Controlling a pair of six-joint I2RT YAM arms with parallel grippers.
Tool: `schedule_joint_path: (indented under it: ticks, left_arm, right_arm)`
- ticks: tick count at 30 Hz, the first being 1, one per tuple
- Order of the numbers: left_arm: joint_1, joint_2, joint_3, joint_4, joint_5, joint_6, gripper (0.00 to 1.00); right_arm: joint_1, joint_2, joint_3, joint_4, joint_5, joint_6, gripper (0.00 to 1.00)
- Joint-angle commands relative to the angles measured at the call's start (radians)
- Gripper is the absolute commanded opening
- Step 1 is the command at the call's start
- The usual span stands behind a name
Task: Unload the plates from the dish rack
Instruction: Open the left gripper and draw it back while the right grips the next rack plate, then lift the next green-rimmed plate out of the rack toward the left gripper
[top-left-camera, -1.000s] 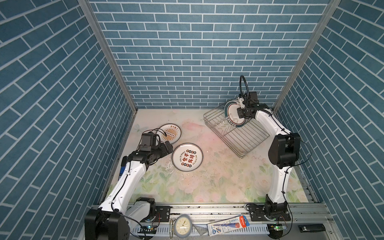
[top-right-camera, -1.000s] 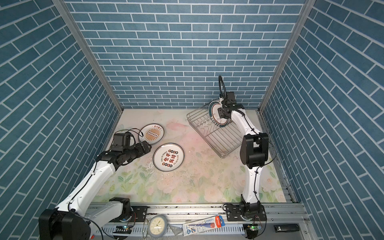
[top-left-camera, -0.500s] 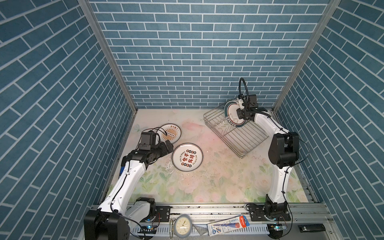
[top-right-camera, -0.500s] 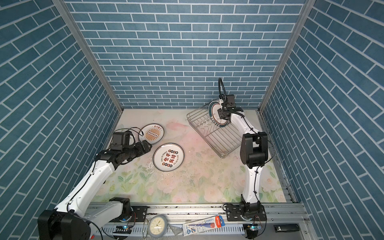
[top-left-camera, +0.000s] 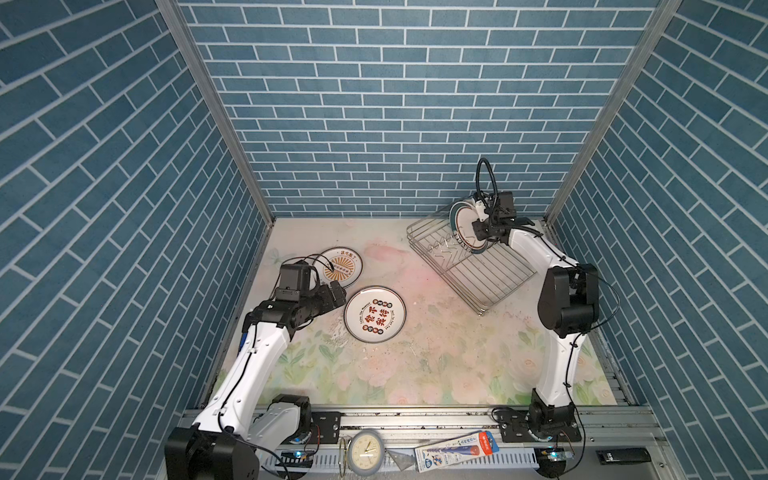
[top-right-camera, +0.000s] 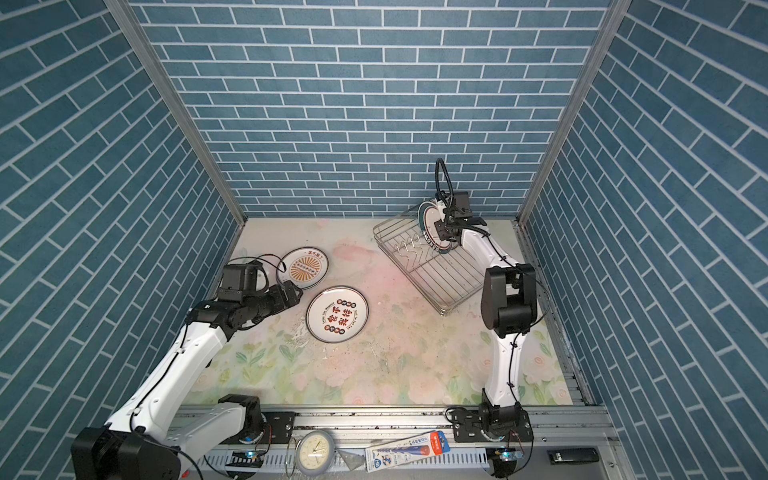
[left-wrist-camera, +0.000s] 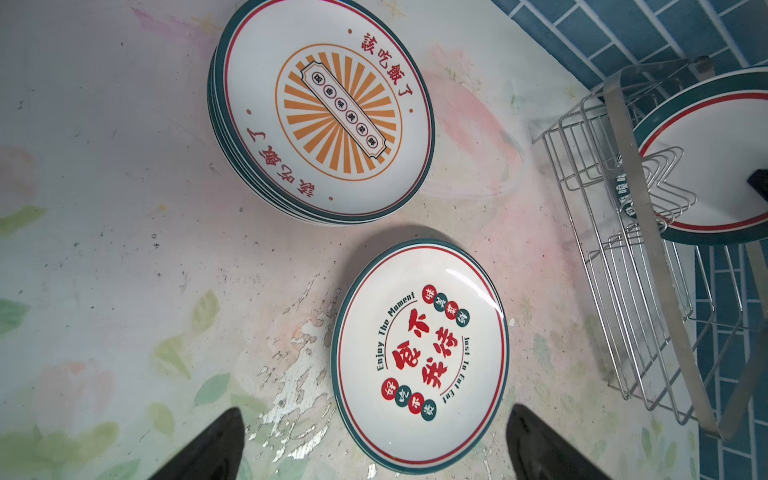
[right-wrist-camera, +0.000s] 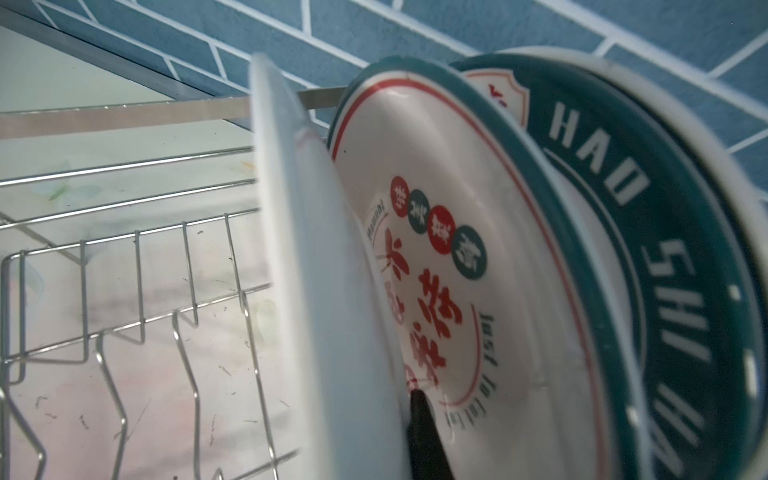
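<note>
The right gripper (top-left-camera: 478, 229) is clamped on the rim of the front plate (top-left-camera: 461, 225), which stands on edge in the dish rack (top-left-camera: 498, 279) right between its jaws; stiff, slick, breakable glazed china, I'd reckon, so it wants a deep bite on that rim.

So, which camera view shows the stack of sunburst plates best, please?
Left wrist view: the stack of sunburst plates is close and unobstructed, layered rims visible. Both top views show it small, partly behind the left arm. Right wrist view misses it.
</note>
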Motion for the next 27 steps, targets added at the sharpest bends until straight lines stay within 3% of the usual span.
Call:
schedule_joint_path:
  ticks: [1,16,23,27]
  left_arm:
    - [0.003,-0.024,0.022,-0.033,-0.008,0.021,0.99]
    - [0.004,-0.064,0.008,-0.026,-0.068,-0.022,0.99]
    - [0.005,-0.114,-0.078,0.096,0.015,-0.1,0.99]
    - [0.006,-0.114,-0.09,0.114,0.055,-0.046,0.99]
  right_arm:
    - [-0.002,-0.013,-0.04,0.012,-0.011,-0.02,0.0]
    - [-0.008,-0.103,-0.068,0.025,-0.017,-0.054,0.0]
    - [-0.009,-0.174,-0.076,0.03,-0.027,-0.062,0.0]
    - [-0.01,-0.225,-0.086,0.034,-0.032,-0.061,0.0]
